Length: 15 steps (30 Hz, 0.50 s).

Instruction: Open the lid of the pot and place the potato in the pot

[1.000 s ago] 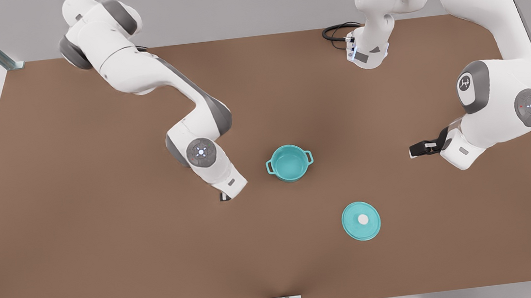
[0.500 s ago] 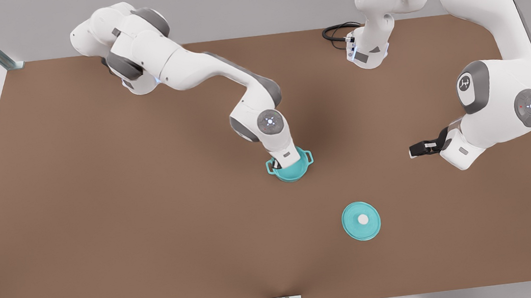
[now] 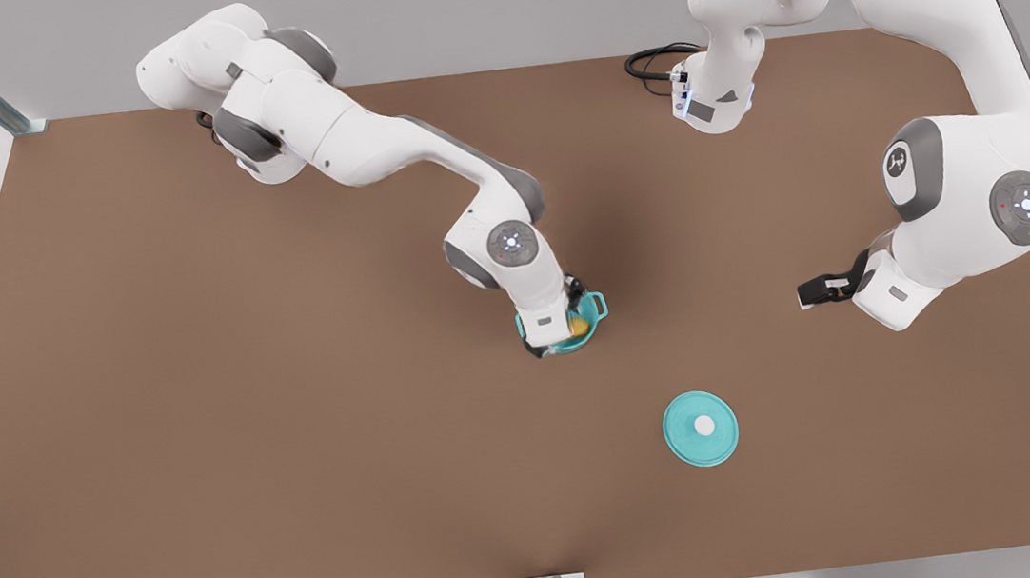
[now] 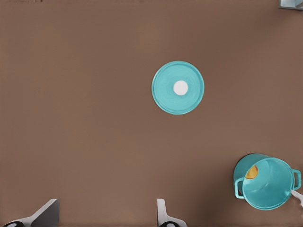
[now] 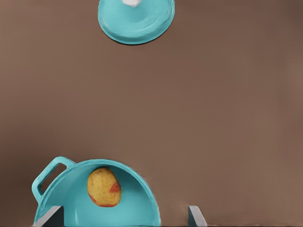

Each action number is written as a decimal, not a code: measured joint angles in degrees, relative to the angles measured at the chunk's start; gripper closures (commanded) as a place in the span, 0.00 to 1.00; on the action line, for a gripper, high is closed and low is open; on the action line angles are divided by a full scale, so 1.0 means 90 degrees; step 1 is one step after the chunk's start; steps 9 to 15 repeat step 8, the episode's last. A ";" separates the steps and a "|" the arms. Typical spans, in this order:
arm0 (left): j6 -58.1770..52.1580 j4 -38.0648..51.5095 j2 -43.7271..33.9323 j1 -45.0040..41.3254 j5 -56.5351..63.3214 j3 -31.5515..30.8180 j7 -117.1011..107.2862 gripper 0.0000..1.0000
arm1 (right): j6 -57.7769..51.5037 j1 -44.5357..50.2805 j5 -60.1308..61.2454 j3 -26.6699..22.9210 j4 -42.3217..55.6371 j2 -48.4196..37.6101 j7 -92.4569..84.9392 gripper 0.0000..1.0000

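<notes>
Hovering over the pot (image 5: 97, 198), the right gripper (image 5: 124, 217) stood spread, the potato (image 5: 104, 187) lying loose inside between its jaws; the left gripper (image 4: 106, 215), released, waited beyond the pot lid (image 4: 178, 88)

A flat brown table (image 3: 205, 436) carries the open teal pot (image 3: 590, 331) near its middle and, well apart from it toward the front view's lower right, the pot lid (image 3: 701, 428) lying flat with its white knob up, while a black cable (image 3: 649, 61) coils at the far edge.
</notes>
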 measured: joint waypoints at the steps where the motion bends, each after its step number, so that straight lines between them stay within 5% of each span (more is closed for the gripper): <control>1: 0.0001 0.0000 0.0000 0.0001 0.0003 -0.0002 0.0000 0.00 | -0.0262 -0.0573 0.0033 -0.0065 -0.0002 -0.0372 0.0089 0.00; 4: 0.0005 0.0002 0.0000 0.0001 0.0000 0.0000 0.0000 0.00 | -0.1266 -0.3003 0.0089 -0.0072 -0.0007 -0.1066 0.0088 0.00; 7: 0.0002 0.0009 0.0000 0.0009 -0.0011 0.0005 -0.0001 0.00 | -0.2208 -0.4340 0.0124 -0.0055 -0.0324 -0.1330 -0.0172 0.00; 15: 0.0000 0.0009 0.0000 0.0010 -0.0012 0.0005 -0.0001 0.00 | -0.2481 -0.4497 0.0130 -0.0062 -0.0387 -0.1375 -0.0253 0.00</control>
